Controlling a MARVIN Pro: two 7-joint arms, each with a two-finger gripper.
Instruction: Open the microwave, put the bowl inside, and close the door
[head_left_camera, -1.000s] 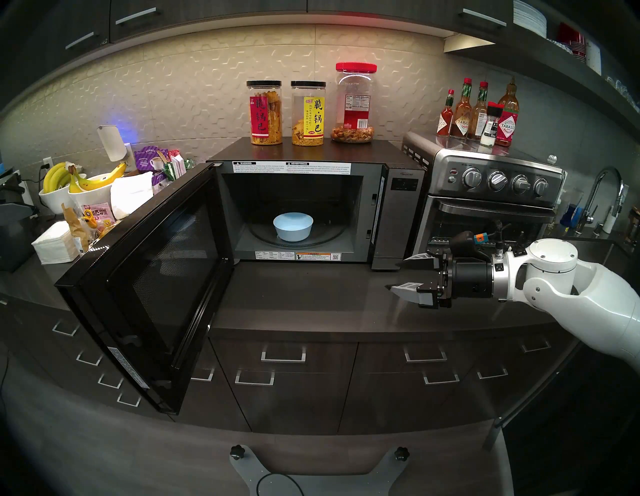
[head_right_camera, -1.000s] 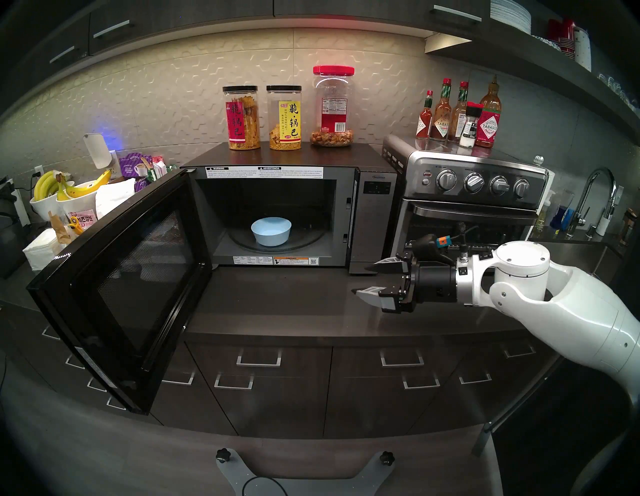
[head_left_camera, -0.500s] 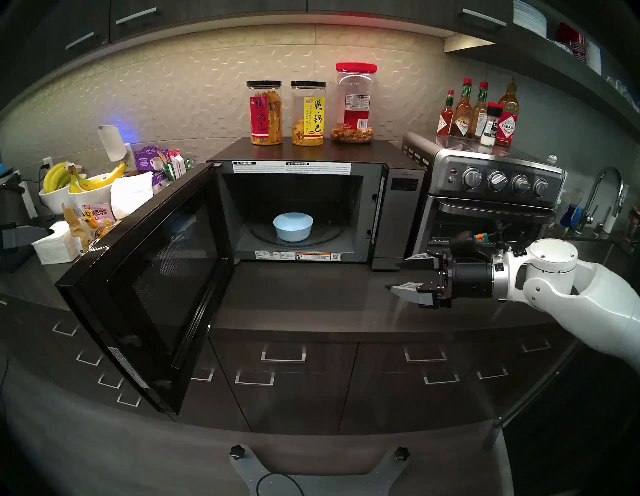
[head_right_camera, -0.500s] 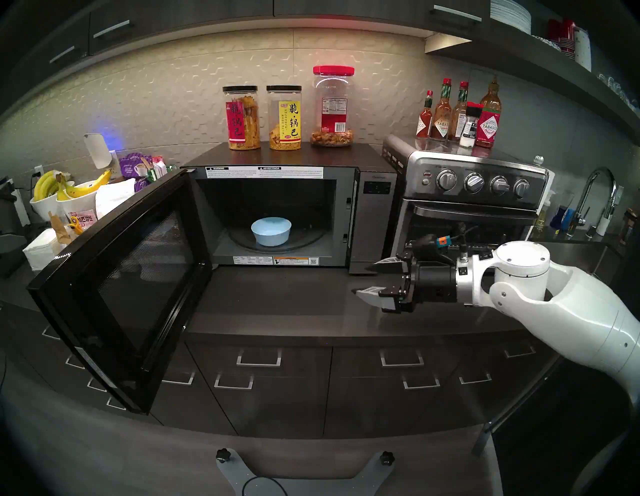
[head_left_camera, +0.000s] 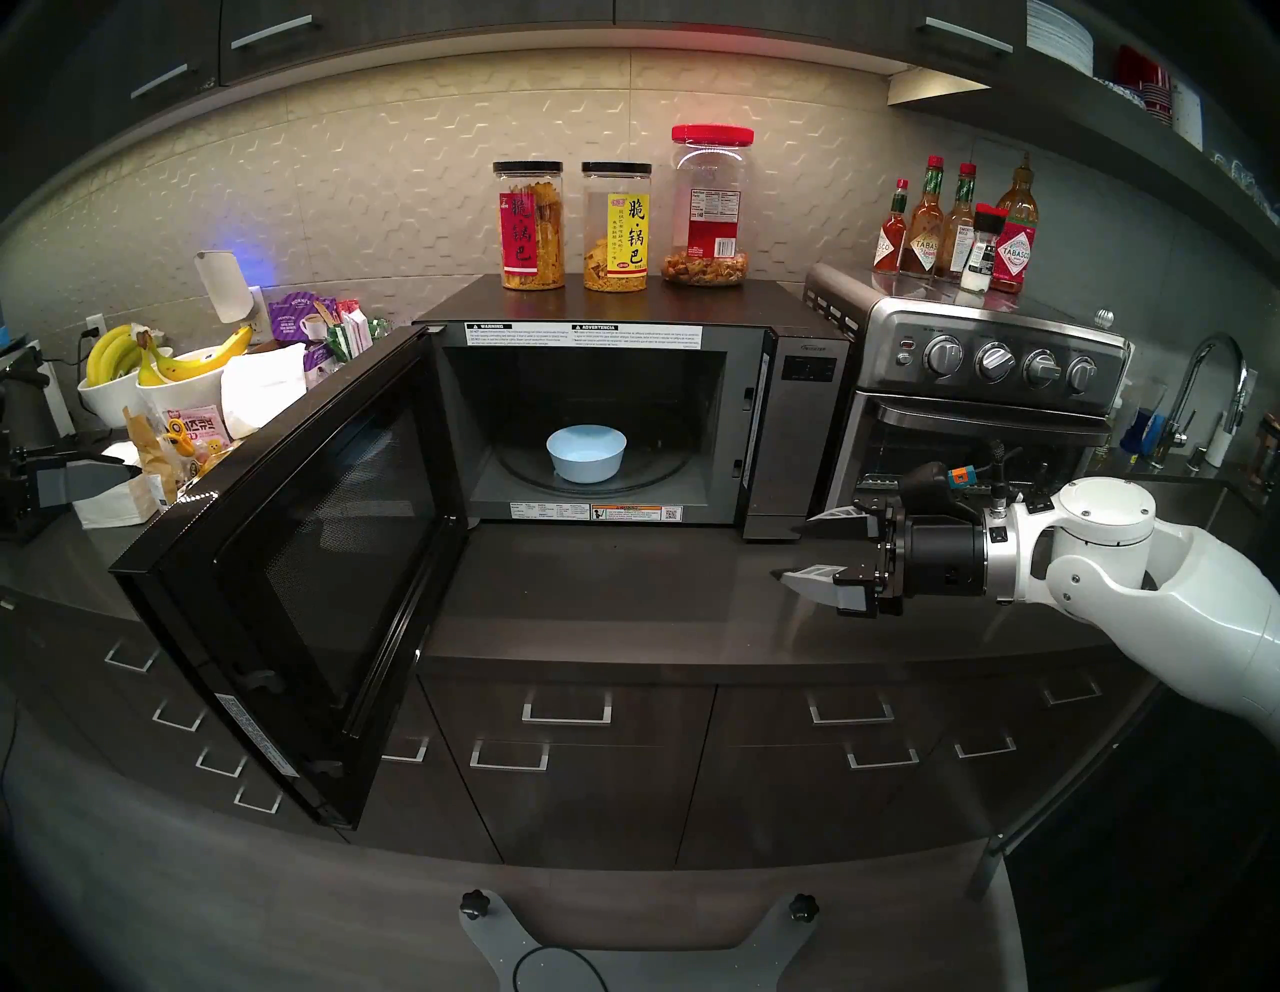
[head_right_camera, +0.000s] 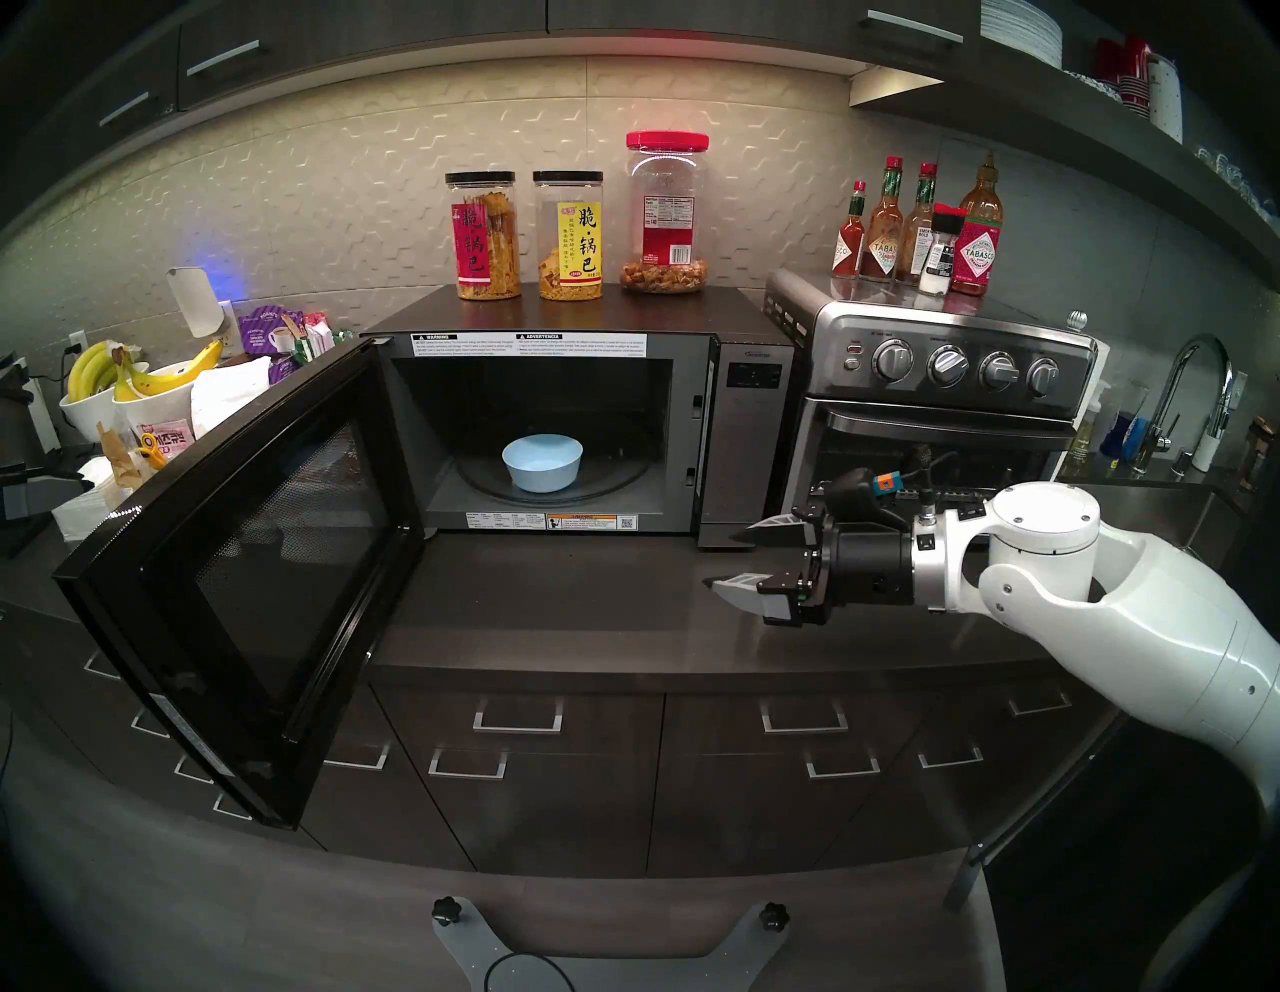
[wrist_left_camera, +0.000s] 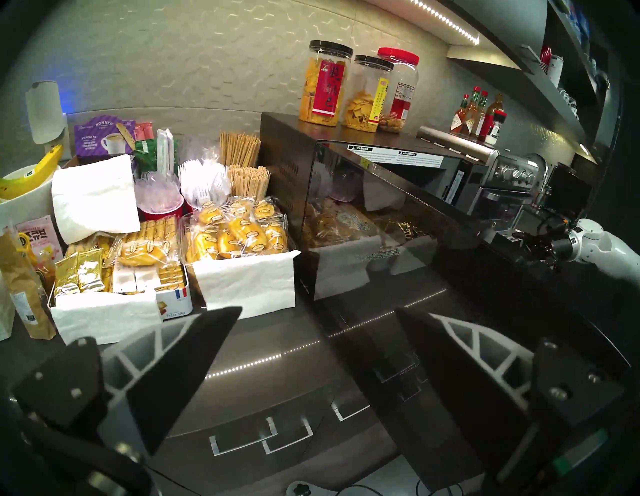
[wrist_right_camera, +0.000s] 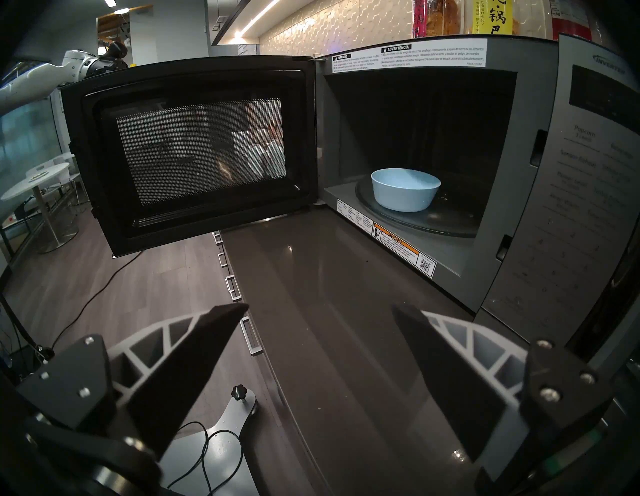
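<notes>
Left hand (wrist_left_camera: 318, 313), fingers spread, faces the door (wrist_left_camera: 381, 221).

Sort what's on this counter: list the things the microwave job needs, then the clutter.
Job: microwave, its open door, blue bowl on the turntable.
Clutter: toaster oven, snack jars, sauce bottles, bananas, napkins.

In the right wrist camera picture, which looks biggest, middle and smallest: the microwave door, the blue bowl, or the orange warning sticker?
1. Door, but it sits farthest from the camera.
2. Bowl.
3. Warning sticker.
</notes>
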